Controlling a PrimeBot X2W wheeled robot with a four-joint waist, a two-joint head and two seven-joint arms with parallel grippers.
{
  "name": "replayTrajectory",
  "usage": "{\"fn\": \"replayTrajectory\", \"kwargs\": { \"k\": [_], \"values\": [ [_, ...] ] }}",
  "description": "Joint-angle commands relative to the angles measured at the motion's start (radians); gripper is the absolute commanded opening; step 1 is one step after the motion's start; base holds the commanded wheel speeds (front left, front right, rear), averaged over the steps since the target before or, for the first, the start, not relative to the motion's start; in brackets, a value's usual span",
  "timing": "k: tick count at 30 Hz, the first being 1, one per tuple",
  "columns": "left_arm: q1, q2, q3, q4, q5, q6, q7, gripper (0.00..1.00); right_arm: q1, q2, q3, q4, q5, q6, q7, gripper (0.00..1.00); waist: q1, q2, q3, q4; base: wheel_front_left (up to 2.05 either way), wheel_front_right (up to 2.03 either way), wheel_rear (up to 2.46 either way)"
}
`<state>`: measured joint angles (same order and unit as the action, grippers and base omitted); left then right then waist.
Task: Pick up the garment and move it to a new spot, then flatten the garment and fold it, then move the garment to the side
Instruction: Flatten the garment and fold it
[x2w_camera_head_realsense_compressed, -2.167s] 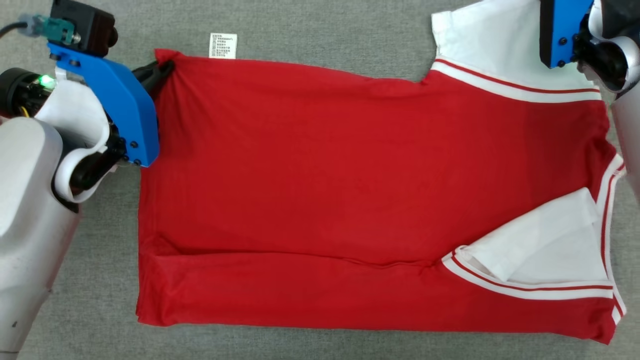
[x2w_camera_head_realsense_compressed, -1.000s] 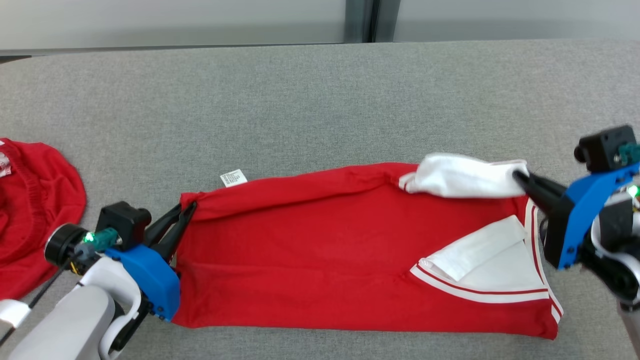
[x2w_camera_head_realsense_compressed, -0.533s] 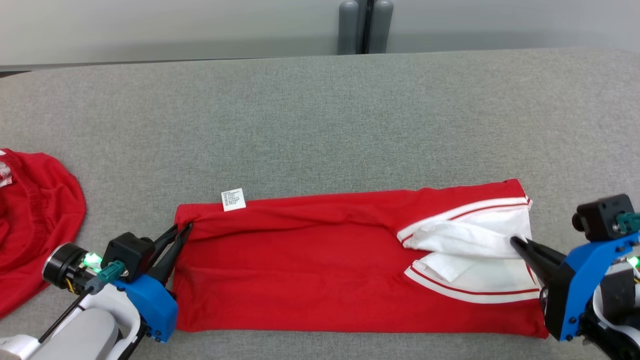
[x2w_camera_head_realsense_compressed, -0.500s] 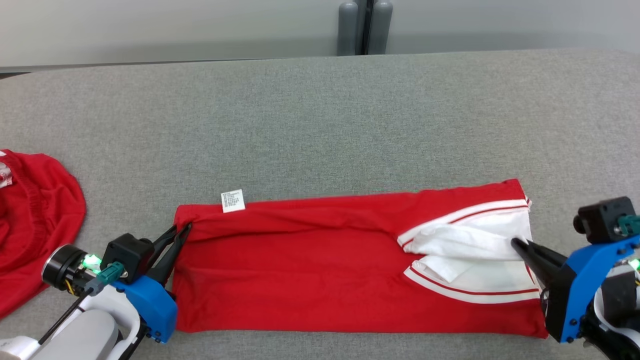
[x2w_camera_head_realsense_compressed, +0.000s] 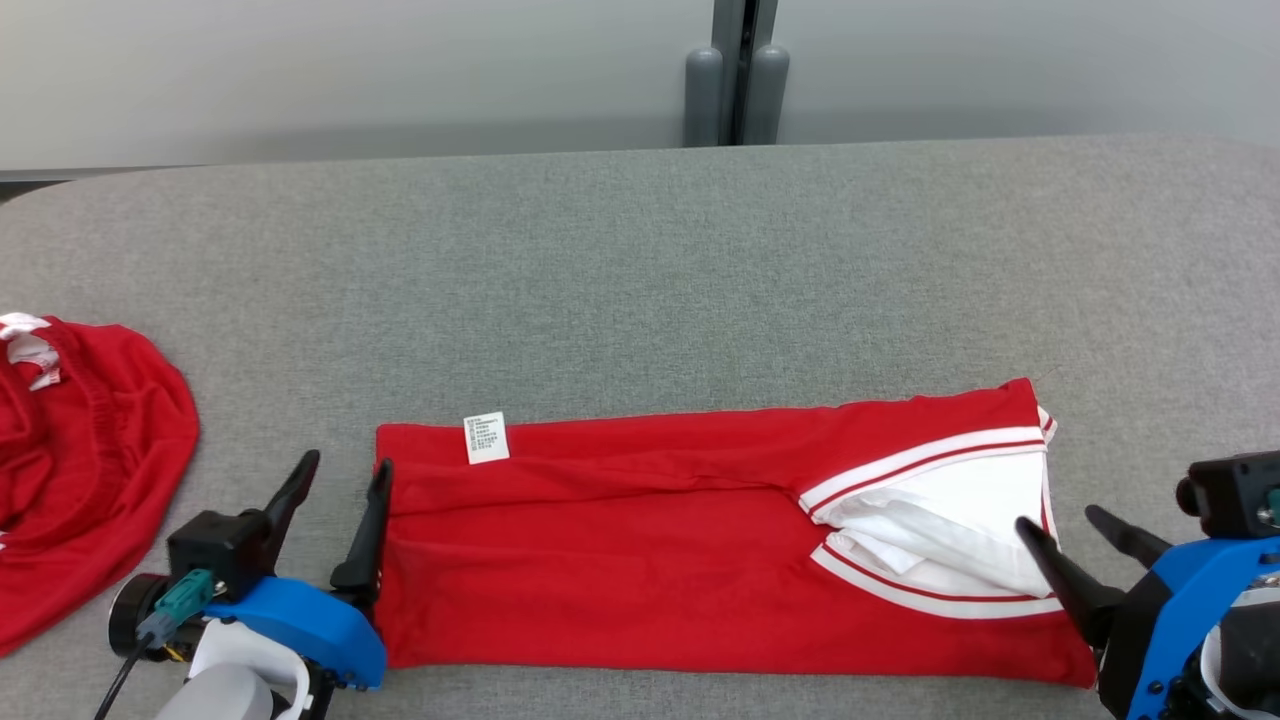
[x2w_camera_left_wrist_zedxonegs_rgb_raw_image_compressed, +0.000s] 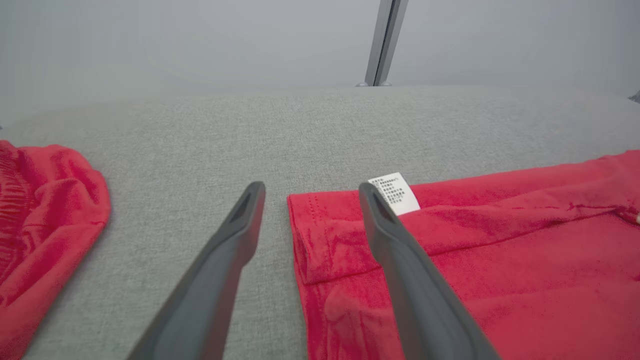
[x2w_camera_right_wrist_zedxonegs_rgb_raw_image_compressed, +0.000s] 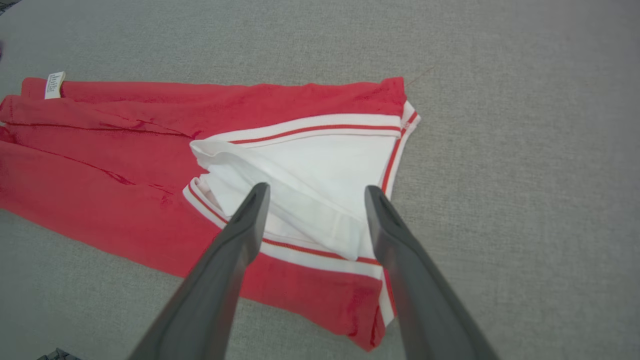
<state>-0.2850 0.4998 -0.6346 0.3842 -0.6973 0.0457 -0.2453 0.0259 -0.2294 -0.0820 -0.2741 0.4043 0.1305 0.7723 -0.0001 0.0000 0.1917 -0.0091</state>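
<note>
Red folded garment lies flat on grey fabric surface, both arms' jaws spread apart, empty.

A red garment, folded into a long band, lies along the near edge of the desk, a white label at its far left corner. The left gripper stands at its left end, jaws apart; the right gripper at its white-trimmed right end, jaws apart. Another red cloth lies at the desk's left edge.
</note>
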Motion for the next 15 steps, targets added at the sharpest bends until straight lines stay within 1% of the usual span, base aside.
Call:
{"fn": "replayTrajectory", "kwargs": {
  "k": [1, 4, 8, 12, 15],
  "values": [
    [0.020, -0.012, 0.026, -0.013, -0.014, 0.012, -0.010, 1.00, 0.012, 0.010, -0.012, 0.000, -0.012, 0.001, -0.015, 1.00, 0.0001, 0.0000, -0.007, 0.006, 0.00, 0.00, 0.00],
    [0.056, -0.054, 0.105, -0.052, -0.032, 0.041, -0.020, 1.00, 0.011, 0.041, -0.040, 0.009, -0.034, 0.001, -0.051, 1.00, 0.0001, 0.0000, -0.020, 0.015, 0.00, 0.00, 0.00],
    [0.118, -0.125, 0.241, -0.134, 0.016, 0.056, -0.020, 1.00, 0.004, 0.091, -0.093, 0.030, -0.069, 0.001, -0.091, 1.00, 0.0001, 0.0000, -0.040, 0.029, 0.00, 0.00, 0.00],
    [0.167, -0.192, 0.349, -0.184, 0.096, 0.033, -0.020, 1.00, -0.014, 0.138, -0.144, 0.068, -0.106, 0.001, -0.112, 1.00, 0.0001, 0.0000, -0.057, 0.035, 0.00, 0.00, 0.00],
    [0.200, -0.223, 0.394, -0.193, 0.153, 0.006, -0.020, 1.00, -0.034, 0.161, -0.171, 0.114, -0.128, 0.001, -0.125, 1.00, 0.0001, 0.0000, -0.067, 0.034, 0.00, 0.00, 0.00]
  ]
}}
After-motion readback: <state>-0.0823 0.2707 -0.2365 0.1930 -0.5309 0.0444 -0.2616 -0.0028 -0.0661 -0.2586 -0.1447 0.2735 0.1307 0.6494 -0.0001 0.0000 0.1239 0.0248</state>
